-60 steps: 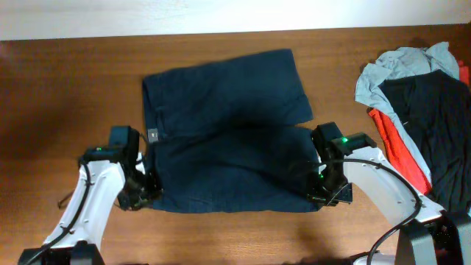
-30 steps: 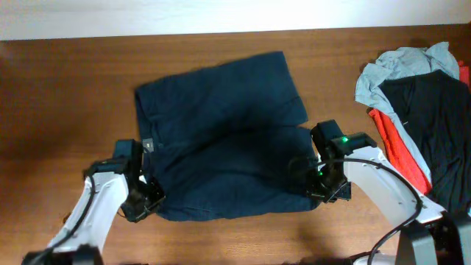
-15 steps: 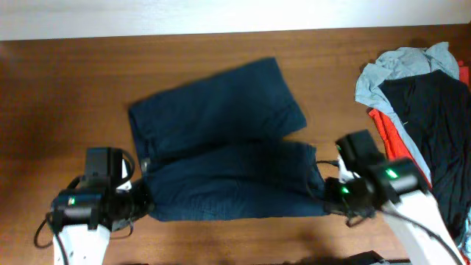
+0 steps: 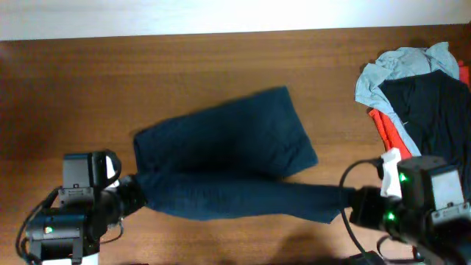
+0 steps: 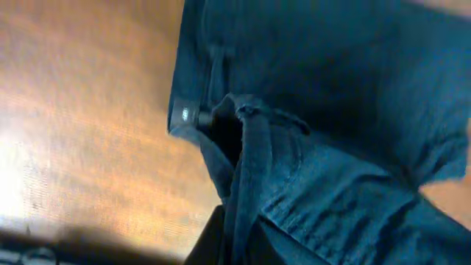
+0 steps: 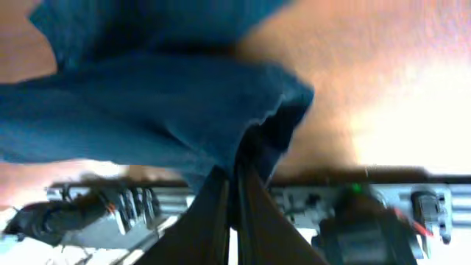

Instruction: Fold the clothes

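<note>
The dark navy shorts (image 4: 228,151) hang stretched between my two grippers over the brown table (image 4: 73,88); one leg lies flat behind, the near part is lifted. My left gripper (image 4: 132,193) is shut on the waistband end at the left; the left wrist view shows the waistband (image 5: 243,147) bunched between its fingers (image 5: 235,243). My right gripper (image 4: 352,202) is shut on the hem end at the right; the right wrist view shows the fabric (image 6: 169,110) pinched between its fingers (image 6: 234,213).
A pile of other clothes lies at the right edge: a light grey shirt (image 4: 401,66), a black garment (image 4: 430,118) and a red shirt (image 4: 394,143). A white wall strip (image 4: 221,15) runs along the table's far edge.
Both grippers have lifted, raising the near edge of the shorts. The shorts have stretched out lengthwise and shifted forward.
</note>
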Tool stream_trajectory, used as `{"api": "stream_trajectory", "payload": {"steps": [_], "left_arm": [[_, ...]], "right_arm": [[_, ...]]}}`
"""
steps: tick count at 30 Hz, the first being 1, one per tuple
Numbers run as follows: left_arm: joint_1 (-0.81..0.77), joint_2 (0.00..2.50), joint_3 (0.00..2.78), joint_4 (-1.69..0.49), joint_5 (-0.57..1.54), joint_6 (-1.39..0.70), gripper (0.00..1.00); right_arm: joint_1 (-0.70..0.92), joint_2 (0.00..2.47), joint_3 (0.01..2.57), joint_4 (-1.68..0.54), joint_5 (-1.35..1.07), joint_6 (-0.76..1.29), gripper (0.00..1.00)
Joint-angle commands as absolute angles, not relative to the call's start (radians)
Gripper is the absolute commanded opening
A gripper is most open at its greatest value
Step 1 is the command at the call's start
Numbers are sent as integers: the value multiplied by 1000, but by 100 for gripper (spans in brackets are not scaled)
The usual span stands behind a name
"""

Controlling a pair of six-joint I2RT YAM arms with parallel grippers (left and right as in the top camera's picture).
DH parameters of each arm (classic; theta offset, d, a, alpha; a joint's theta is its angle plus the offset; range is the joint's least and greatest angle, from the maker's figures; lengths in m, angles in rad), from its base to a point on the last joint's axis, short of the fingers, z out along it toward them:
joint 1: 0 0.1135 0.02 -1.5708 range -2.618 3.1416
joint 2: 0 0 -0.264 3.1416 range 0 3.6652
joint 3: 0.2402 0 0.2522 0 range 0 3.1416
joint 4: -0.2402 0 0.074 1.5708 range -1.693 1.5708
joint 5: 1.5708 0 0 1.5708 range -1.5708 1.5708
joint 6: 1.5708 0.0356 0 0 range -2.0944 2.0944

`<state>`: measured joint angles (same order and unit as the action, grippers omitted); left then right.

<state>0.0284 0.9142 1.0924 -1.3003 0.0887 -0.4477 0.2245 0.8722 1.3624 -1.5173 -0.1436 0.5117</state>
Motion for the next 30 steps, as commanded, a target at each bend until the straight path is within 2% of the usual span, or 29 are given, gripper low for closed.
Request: {"api": "stream_trajectory", "payload": {"steps": [1, 9, 16, 30], "left_arm": [[33, 953, 1110, -1251, -18, -428, 4], [34, 1153, 1110, -1017, -163, -400, 5], [33, 1323, 1110, -822, -173, -390, 5], [38, 1336, 1206, -792, -191, -361, 6]], "right_arm": [[229, 986, 1373, -1465, -96, 484, 4], [229, 1362, 1373, -1268, -15, 370, 4], [228, 1621, 1373, -1043, 12, 273, 4], [183, 1627, 1439, -830, -50, 208, 4]]}}
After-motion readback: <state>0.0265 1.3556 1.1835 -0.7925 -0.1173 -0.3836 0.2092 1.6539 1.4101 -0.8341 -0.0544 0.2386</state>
